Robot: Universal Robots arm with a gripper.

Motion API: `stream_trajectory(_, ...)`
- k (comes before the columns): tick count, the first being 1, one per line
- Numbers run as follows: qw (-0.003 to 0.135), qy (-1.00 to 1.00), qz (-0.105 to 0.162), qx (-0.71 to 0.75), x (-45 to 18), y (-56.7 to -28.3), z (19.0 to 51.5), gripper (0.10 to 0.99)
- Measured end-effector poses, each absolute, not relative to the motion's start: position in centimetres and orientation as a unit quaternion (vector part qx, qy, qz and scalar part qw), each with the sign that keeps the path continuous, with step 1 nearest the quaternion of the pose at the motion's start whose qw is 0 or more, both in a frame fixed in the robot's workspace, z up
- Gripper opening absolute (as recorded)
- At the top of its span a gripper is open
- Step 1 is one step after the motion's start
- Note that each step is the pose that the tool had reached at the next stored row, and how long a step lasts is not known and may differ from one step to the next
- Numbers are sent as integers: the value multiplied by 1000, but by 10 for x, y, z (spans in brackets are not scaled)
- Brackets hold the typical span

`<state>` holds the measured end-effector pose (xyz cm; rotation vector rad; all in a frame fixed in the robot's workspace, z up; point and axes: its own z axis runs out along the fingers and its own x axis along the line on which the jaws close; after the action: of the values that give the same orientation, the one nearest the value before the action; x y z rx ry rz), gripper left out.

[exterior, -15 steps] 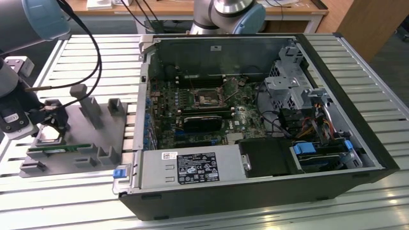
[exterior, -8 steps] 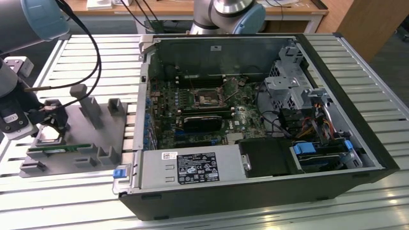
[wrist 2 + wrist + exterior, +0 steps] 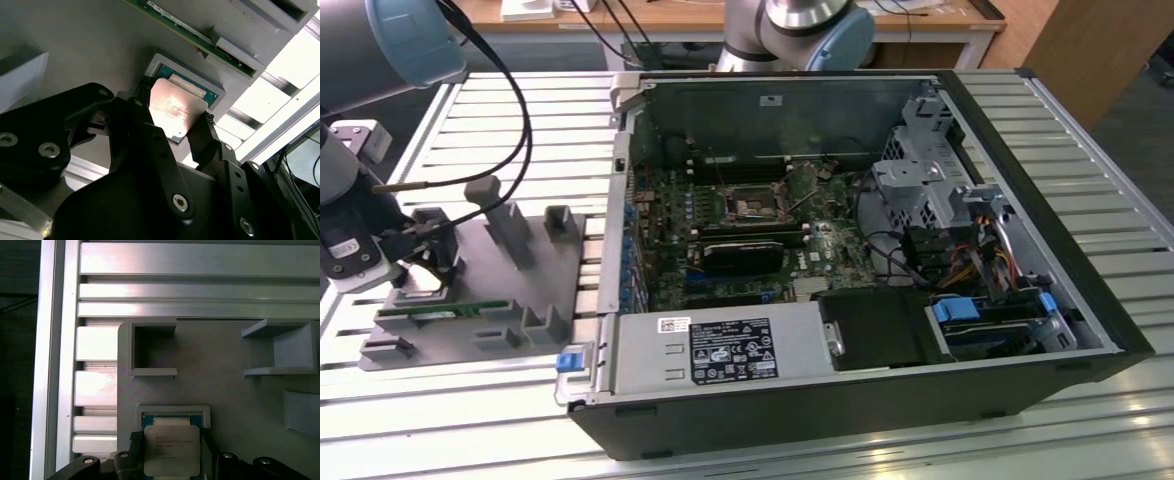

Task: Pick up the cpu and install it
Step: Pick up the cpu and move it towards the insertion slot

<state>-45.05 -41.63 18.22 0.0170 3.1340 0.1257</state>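
My claw [image 3: 174, 120] is clamped on the cpu [image 3: 172, 102], a finger on each of two opposite edges; it sits flat between my tips, still in its nest [image 3: 172, 410], with the case [image 3: 774, 110] well apart from me

Exterior view: bright, even light. The ribbed silver aluminium table [image 3: 454, 415] glares white around the flat grey plastic fixture plate [image 3: 467, 310], and the open black computer case [image 3: 854, 420] beside the plate is dim inside. In both wrist views, table slats past the plate's edge wash out. Second wrist view: the square silvery-grey cpu [image 3: 172, 107] on the plate carries a pinkish sheen; the black gripper [image 3: 173, 111] is dark and soft.
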Motion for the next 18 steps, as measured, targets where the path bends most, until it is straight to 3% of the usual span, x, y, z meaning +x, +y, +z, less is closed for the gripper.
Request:
stream_trajectory(17, 2, 999, 39, 5, -450, -416, 183, 553)
stream_trajectory(18, 2, 999, 39, 5, -450, -416, 183, 616)
